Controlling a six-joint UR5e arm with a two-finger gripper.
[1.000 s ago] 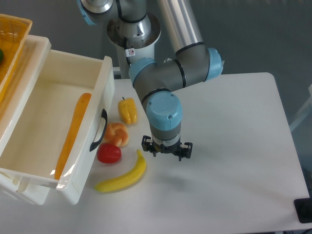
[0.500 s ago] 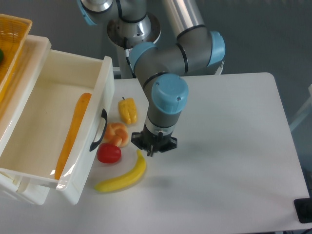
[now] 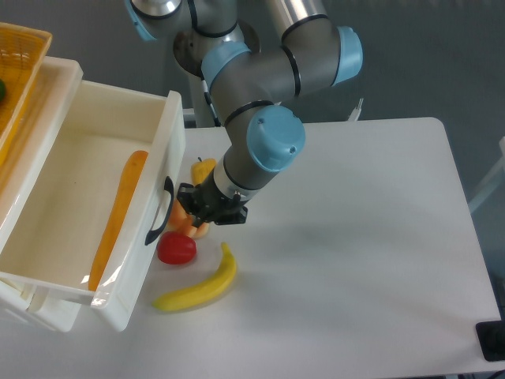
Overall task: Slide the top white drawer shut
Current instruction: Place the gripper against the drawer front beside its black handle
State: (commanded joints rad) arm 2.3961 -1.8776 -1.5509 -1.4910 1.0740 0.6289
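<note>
**Coming up to the drawer front to push it shut**

From the fixed camera, I am bringing my claw [image 3: 207, 207] toward the front of the top white drawer [image 3: 95, 197], which is standing pulled far out at the left side of the table [image 3: 379, 260]. Its black handle [image 3: 160, 211] is facing me, and an orange stick [image 3: 118, 217] is lying inside on the drawer floor. I judge that I am in the approach step: the drawer is wide open and I am not yet touching it. My claw is hanging just beside the handle, over the brown twisted bread roll and near the yellow pepper [image 3: 203, 170]. My fingers are together.

The next move, I think, is asking for contact flat against the front panel and then a straight push to the left, along the drawer's rails. The red fruit [image 3: 176, 248] and the banana [image 3: 201, 287] are lying close below, so I should stay clear of them.

Compared with one second ago, my claw is now much nearer to the handle and turned toward it; then it was pointing down at the table, right of the banana. The drawer and the fruit are lying as before.
</note>
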